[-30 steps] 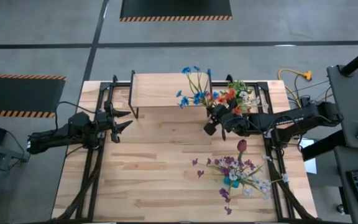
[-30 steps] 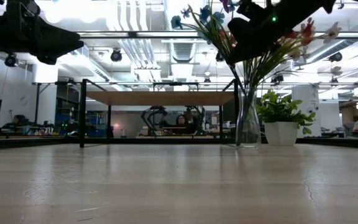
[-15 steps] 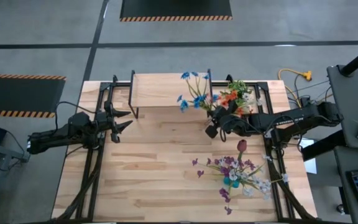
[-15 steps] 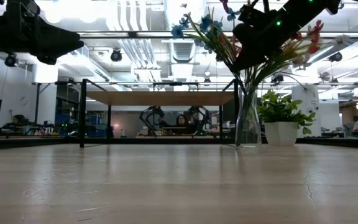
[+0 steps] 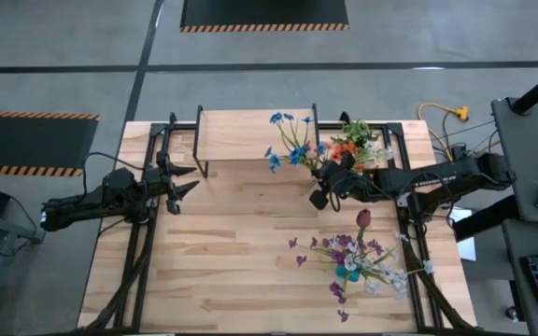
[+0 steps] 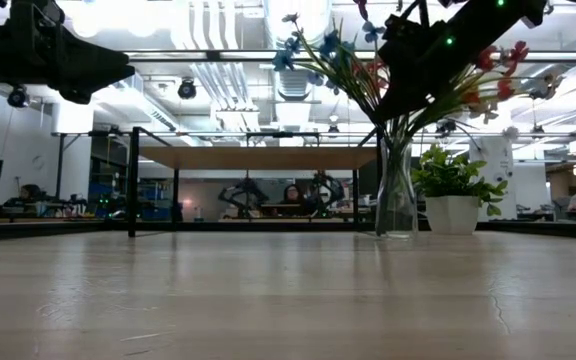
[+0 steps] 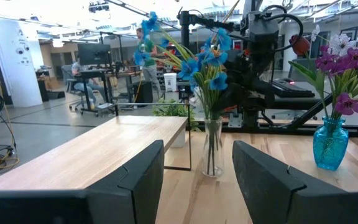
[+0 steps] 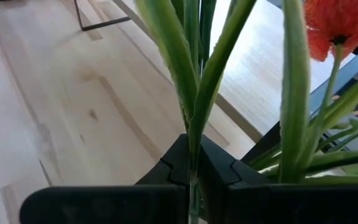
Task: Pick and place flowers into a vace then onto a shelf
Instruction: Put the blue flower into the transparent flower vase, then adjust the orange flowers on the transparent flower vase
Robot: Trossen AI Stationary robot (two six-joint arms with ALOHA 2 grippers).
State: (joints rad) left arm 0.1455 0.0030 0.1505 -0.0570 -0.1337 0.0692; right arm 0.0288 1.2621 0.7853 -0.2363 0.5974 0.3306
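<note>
The flowers, blue (image 5: 286,142) and orange (image 5: 344,147) blooms on green stems, stand in a clear glass vase (image 6: 395,195). The vase rests by its base on the table, beside the shelf's (image 5: 255,135) right legs. My right gripper (image 5: 328,175) is above the vase's mouth and shut on the stems. My left gripper (image 5: 183,177) waits open at the table's left, pointing level at the shelf (image 7: 104,149) and the vase (image 7: 212,146). My right gripper pinches some green stems (image 8: 193,146) of the bunch between its two fingers, above the vase's mouth. The fingers come from the table's right side, slanting down, and lie across the stems. The stems run down into the vase (image 6: 395,150) and the blooms fan out above.
A blue vase (image 7: 331,143) of purple and white flowers (image 5: 353,266) stands near the table's front right. A white-potted green plant (image 6: 453,195) sits at the far right behind the clear vase. People and desks show in the room beyond.
My right gripper has tipped further downward with the stems still pinched. The bunch has swung with it: in the low view the blue blooms have sunk a little and the orange ones have leaned out to the side. The vase has stayed on the table.
</note>
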